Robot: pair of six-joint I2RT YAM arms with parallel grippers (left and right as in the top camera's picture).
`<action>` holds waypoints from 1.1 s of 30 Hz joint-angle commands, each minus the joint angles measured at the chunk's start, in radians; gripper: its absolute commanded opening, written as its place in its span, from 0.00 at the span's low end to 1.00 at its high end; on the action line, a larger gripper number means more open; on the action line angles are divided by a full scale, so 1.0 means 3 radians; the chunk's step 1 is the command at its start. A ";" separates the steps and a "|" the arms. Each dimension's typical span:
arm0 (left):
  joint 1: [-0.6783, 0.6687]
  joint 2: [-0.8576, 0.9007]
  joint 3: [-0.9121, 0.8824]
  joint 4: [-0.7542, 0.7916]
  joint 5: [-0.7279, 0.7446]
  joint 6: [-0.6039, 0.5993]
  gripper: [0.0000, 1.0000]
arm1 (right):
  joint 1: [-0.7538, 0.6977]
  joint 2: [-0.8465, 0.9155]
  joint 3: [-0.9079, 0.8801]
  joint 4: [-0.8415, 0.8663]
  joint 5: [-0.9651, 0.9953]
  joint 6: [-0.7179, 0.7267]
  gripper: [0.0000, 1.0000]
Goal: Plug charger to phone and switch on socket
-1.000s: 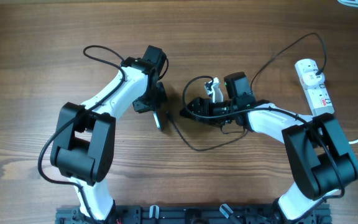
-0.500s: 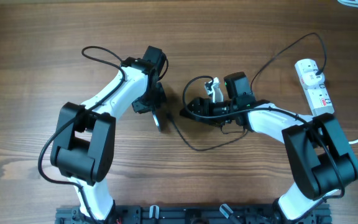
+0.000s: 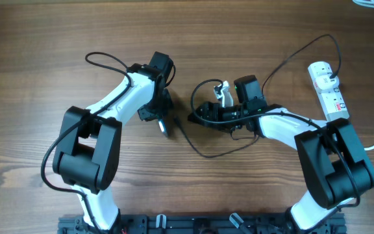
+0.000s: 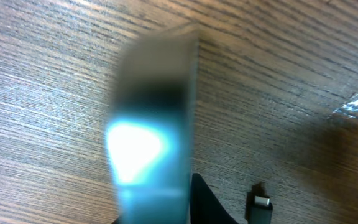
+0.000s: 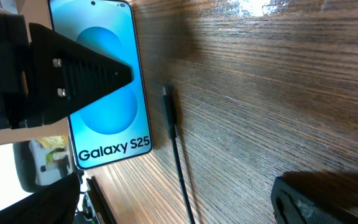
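On the wooden tabletop (image 3: 239, 32), near its centre, the left gripper (image 3: 162, 119) clamps the phone (image 5: 107, 134) on edge, apparently presenting its port to the charger (image 5: 178, 155) connector just beside it, while the right gripper (image 3: 194, 117) stands open and empty.

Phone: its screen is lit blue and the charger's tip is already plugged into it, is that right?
Not quite. The phone does show a lit blue screen, but the charger is not plugged in. Its tip lies on the table just beside the phone, apart from it. The right wrist view shows this.
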 commanded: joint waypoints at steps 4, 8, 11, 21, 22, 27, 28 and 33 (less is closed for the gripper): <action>-0.0014 0.0025 -0.0037 0.0019 -0.0031 -0.0065 0.04 | 0.0005 0.0083 -0.0051 -0.0071 0.0472 -0.0079 1.00; 0.0001 0.0003 -0.0031 0.0020 -0.0029 -0.0065 0.04 | 0.0005 0.0083 -0.0051 -0.0088 0.0468 -0.0079 0.99; 0.0090 -0.0108 -0.0014 0.0023 0.0114 -0.0048 0.04 | 0.0025 0.0074 -0.0048 -0.0126 0.0458 -0.0098 0.91; 0.0977 -0.0528 -0.0024 0.0156 0.2594 0.1268 0.04 | 0.0336 -0.0229 0.1371 -0.2421 0.1451 -0.1176 0.48; 0.1045 -0.0528 -0.0031 0.0155 0.2766 0.1395 0.04 | 0.0425 -0.0230 0.1443 -0.2505 0.1545 -0.1287 0.43; 0.1288 -0.0528 -0.0085 0.0118 0.3213 0.1881 0.04 | 0.0739 -0.0230 0.1469 -0.2370 0.1241 -0.1554 0.04; 0.1333 -0.0528 -0.0100 0.0097 0.3213 0.1898 0.04 | 0.0757 -0.0230 0.1469 -0.2327 0.1091 -0.1553 0.08; 0.1611 -0.0529 -0.0278 0.0144 0.3300 0.1901 0.04 | 0.0842 -0.0210 0.1467 -0.2282 0.1356 -0.1480 0.16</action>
